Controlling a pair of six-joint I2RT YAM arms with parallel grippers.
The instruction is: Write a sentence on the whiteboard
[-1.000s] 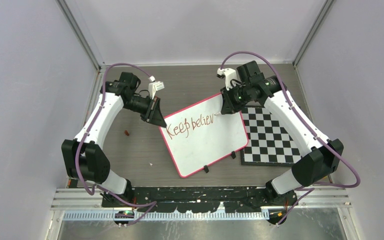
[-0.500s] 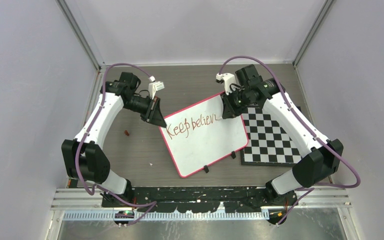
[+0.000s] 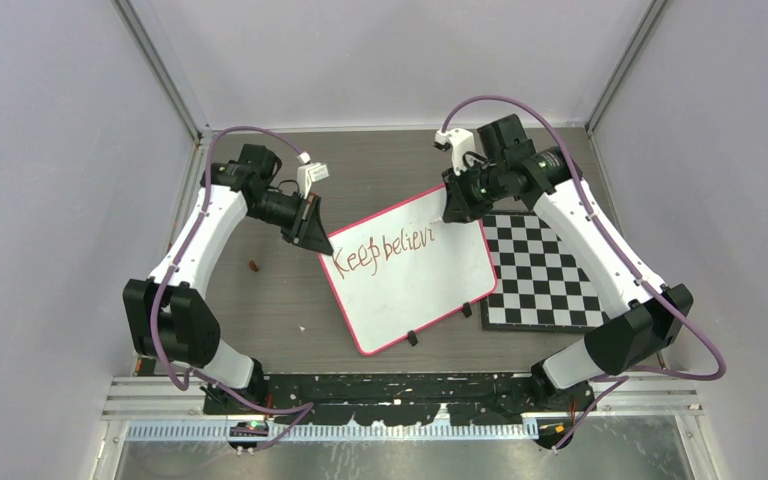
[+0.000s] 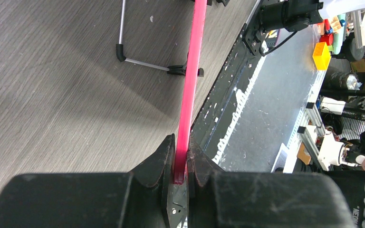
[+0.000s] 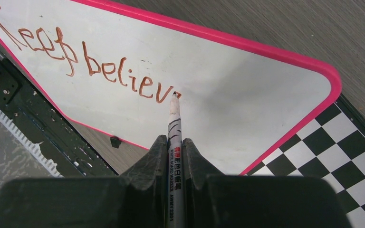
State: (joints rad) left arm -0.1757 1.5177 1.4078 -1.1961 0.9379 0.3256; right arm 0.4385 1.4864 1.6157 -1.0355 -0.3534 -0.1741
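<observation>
The whiteboard (image 3: 415,285) with a red-pink rim lies tilted mid-table. Brownish-red words (image 3: 380,247) on it read "Keep believ" plus a short stroke; they also show in the right wrist view (image 5: 95,66). My left gripper (image 3: 312,232) is shut on the board's far left corner; its rim (image 4: 190,85) runs between the jaws. My right gripper (image 3: 457,212) is shut on a white marker (image 5: 174,128), whose tip touches the board (image 5: 247,109) just after the "v".
A black-and-white checkered board (image 3: 540,275) lies right of the whiteboard, partly under it. A small reddish bit (image 3: 254,265) lies on the table to the left. The board's wire stand (image 4: 138,59) shows in the left wrist view.
The right gripper moved the marker only very slightly; a short stroke now stands after the "v". The left gripper has not moved.
</observation>
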